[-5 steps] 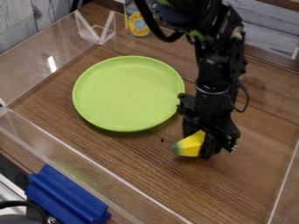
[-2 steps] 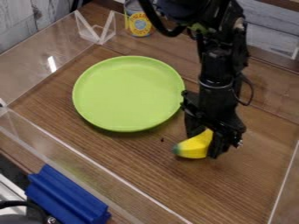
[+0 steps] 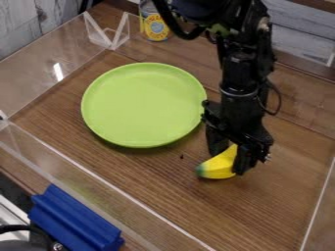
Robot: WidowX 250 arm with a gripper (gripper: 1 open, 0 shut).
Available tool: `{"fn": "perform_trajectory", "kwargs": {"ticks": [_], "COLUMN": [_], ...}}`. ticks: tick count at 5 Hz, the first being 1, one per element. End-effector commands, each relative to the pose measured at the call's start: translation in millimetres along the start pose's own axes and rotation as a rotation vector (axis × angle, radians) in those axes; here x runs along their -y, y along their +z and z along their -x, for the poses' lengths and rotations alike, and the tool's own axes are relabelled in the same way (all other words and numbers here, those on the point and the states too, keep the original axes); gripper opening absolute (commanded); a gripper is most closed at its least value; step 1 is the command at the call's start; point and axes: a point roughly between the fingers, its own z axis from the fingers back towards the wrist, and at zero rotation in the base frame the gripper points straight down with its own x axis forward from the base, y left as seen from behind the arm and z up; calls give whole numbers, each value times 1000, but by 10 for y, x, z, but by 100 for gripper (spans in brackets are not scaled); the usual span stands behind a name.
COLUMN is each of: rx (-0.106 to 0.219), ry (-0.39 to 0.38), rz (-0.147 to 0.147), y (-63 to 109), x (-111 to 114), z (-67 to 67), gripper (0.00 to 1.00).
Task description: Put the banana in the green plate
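Blue plastic thing (image 3: 72, 224) sits nearest the camera at the bottom edge. Further in, the banana (image 3: 217, 165) lies on the wooden worktop (image 3: 131, 181), just off the right rim of the green plate (image 3: 141, 103), not on it. The gripper (image 3: 236, 159) points straight down over the banana, jaws closed on it. Yellow-labelled container (image 3: 156, 26) stands at the back.

A dark wood-grain desk (image 3: 118, 186) fills the view, fenced by clear acrylic walls (image 3: 26, 147) that catch bright glare. At seven o'clock a blue block (image 3: 72, 224) lies outside the wall. At twelve o'clock stands a yellow-labelled container (image 3: 156, 27) beside a clear stand (image 3: 108, 35).
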Motion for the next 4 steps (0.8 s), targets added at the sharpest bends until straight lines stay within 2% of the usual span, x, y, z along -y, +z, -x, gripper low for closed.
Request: {"fn": "perform_trajectory", "kwargs": {"ticks": [1,2,3,4], "rx": [61,59,45,39], "ry": [-3,-6,5,45], "rz": [-2,-2,-10,-24], "y": [101,72,157,351], "x": [-20,-30,-50,-84], "z": [-116,-117,-103,-87], "gripper": [100,0,0,0]}}
